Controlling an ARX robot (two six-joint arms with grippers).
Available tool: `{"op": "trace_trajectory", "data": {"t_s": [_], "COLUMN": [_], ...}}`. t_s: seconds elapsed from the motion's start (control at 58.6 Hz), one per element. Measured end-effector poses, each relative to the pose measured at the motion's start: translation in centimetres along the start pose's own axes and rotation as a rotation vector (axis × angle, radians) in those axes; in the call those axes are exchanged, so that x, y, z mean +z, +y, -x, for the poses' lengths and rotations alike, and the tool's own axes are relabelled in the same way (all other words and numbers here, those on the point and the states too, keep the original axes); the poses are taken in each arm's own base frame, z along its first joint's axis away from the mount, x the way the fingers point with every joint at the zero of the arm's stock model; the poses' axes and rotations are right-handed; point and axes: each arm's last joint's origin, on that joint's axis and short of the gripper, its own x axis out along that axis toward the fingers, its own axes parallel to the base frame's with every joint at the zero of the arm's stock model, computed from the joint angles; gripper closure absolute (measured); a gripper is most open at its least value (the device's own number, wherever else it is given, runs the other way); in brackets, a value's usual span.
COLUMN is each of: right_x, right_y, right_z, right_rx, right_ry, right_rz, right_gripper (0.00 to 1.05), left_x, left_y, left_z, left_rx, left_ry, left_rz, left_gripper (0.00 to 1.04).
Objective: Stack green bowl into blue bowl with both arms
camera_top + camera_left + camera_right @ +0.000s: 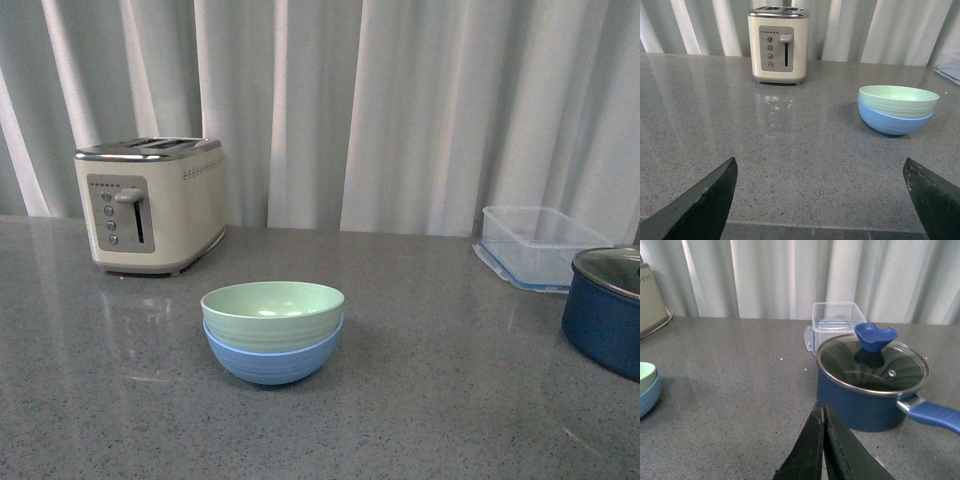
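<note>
The pale green bowl (272, 310) sits nested inside the light blue bowl (272, 360) on the grey counter, upright, in the middle of the front view. The stack also shows in the left wrist view, green bowl (898, 100) in blue bowl (892, 122), and at the edge of the right wrist view, green bowl (646, 376) over blue bowl (647, 397). Neither arm shows in the front view. My left gripper (820, 167) is open and empty, well back from the bowls near the counter's front edge. My right gripper (821, 407) is shut and empty, close in front of the navy pot.
A cream toaster (150, 203) stands at the back left. A clear plastic container (540, 245) sits at the back right. A dark navy pot (872, 385) with a glass lid and blue handle (935, 415) stands at the right, also in the front view (605, 310).
</note>
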Motion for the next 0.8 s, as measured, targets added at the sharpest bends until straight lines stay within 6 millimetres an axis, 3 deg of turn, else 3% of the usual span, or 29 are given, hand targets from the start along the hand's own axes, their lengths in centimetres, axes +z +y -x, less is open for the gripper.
{"op": "trace_trajectory", "data": {"t_s": [0.324,0.802], "right_x": [-1.8,-3.6], "right_y": [0.0,0.0], "right_z": [2.9,5.4], "right_rx": [0.0,0.0], "right_ry": [-0.001,-0.009], "right_rz": [0.0,0.0], "right_gripper": [1.04,1.04], "left_x": [0.0,0.0], "left_y": [0.0,0.0], "left_z": [0.0,0.0], "left_rx": [0.0,0.0], "left_ry": [0.0,0.0], "left_rz": [0.0,0.0], "left_gripper": [0.07,0.07]}}
